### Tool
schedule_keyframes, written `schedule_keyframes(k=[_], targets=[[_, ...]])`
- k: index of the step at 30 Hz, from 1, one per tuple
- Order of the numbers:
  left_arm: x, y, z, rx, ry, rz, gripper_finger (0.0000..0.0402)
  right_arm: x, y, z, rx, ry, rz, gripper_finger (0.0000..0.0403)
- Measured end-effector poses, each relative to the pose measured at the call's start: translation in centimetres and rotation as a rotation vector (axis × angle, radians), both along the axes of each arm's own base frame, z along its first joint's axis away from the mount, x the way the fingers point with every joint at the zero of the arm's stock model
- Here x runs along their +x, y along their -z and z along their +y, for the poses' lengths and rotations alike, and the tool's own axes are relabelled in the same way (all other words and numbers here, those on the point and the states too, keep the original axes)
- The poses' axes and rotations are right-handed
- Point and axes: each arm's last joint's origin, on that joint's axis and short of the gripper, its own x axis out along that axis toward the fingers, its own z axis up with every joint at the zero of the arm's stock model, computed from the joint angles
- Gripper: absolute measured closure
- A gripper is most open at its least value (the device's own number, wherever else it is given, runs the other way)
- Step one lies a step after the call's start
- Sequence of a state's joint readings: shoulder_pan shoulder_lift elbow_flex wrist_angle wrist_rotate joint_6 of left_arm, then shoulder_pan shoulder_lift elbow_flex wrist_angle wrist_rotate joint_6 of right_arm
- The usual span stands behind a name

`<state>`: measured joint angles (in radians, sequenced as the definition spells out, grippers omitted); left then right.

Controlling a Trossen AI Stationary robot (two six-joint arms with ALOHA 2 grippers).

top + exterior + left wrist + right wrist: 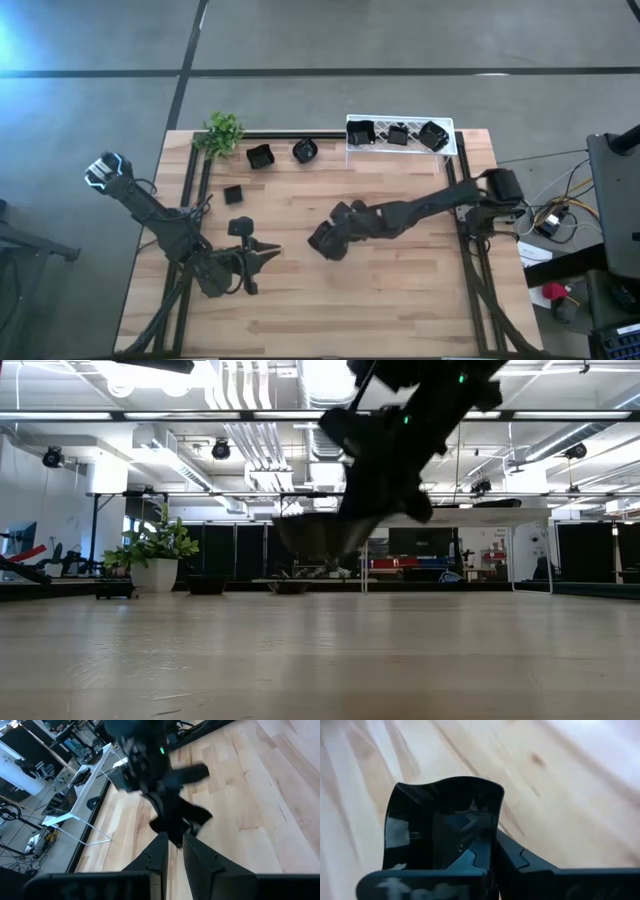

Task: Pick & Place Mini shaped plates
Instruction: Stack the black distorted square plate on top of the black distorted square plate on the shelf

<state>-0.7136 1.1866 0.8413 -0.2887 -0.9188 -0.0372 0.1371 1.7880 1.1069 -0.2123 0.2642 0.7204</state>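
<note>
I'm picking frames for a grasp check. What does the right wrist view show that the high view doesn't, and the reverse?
Only the right wrist view shows the grasp up close: the right hand shut on a glossy black plate, with its wavy raised rim above bare wood.

Only the high view shows the layout: three plates in the white rack, three loose plates near the green plant, and the left hand low on the table.

Both show the right hand over the light wooden table.

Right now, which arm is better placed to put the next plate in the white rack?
Right. Its tool already grips a black plate over mid-table, nearer the white rack; the left tool is empty.
</note>
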Motion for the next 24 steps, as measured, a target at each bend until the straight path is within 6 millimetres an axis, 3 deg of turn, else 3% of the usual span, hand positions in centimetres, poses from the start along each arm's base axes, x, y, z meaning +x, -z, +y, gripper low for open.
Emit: schedule_keyframes(k=[5,11,19,24], targets=[[0.0,0.0,0.0,-0.001,0.0,-0.001,0.0346,-1.5,-4.2,-0.7,-0.044,0.02,-0.085,0.0395],[0.0,-0.1,0.0,-0.01,0.0,-0.009,0.0346,-4.0,-9.4,-3.7,-0.113,0.149,-0.168,0.0395],[0.1,-0.2,-0.1,-0.018,0.003,-0.016,0.0346,-6.7,-14.8,-10.6,-0.172,0.298,-0.239,0.0395],[0.1,-0.2,-0.1,-0.019,0.003,-0.017,0.0346,-8.1,-16.3,-15.2,-0.141,0.394,-0.258,0.0394]])
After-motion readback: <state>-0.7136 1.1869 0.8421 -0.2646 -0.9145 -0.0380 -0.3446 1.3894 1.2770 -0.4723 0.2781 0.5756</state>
